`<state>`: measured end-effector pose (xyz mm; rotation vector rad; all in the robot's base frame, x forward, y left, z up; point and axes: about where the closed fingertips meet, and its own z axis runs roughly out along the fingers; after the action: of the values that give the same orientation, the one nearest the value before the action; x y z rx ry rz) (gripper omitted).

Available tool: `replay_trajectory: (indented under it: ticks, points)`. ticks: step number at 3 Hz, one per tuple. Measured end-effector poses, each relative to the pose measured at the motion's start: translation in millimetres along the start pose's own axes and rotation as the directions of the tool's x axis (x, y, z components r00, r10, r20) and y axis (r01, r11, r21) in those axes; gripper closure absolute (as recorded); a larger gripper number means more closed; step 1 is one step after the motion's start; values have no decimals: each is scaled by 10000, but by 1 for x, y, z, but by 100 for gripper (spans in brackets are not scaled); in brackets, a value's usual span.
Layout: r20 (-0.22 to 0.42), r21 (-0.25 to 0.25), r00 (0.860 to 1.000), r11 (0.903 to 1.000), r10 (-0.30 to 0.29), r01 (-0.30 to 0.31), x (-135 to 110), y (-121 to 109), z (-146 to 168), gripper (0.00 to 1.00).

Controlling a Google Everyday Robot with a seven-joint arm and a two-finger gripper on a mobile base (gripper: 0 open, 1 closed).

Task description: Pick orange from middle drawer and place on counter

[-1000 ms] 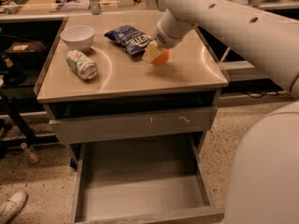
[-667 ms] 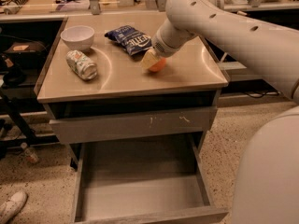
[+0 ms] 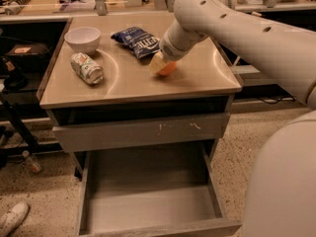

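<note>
The orange [image 3: 168, 69] sits low on the tan counter [image 3: 128, 83], right of centre, with a pale finger [image 3: 157, 63] across its left side. My gripper [image 3: 162, 65] is at the end of the white arm that reaches in from the upper right, and it is opening around the orange, at or just above the counter top. The middle drawer [image 3: 148, 204] is pulled wide open below, and its flat grey floor is bare.
A white bowl [image 3: 82, 37], a can lying on its side [image 3: 87, 68] and a blue chip bag [image 3: 137, 41] are on the counter to the left of the orange. The scratched drawer front [image 3: 143, 130] is closed. A cluttered bench [image 3: 59, 4] runs behind. A shoe [image 3: 12, 218] is on the floor.
The gripper has carried the orange a little left and down toward the counter top. The arm has lowered with it. The drawer has stayed open.
</note>
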<state>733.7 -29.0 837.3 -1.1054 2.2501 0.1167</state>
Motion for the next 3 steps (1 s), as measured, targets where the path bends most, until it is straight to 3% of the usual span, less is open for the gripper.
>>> replay_trajectory:
  ticks: [3]
  points:
    - [-1,-1,10000,10000,-1,1,0,0,0,11]
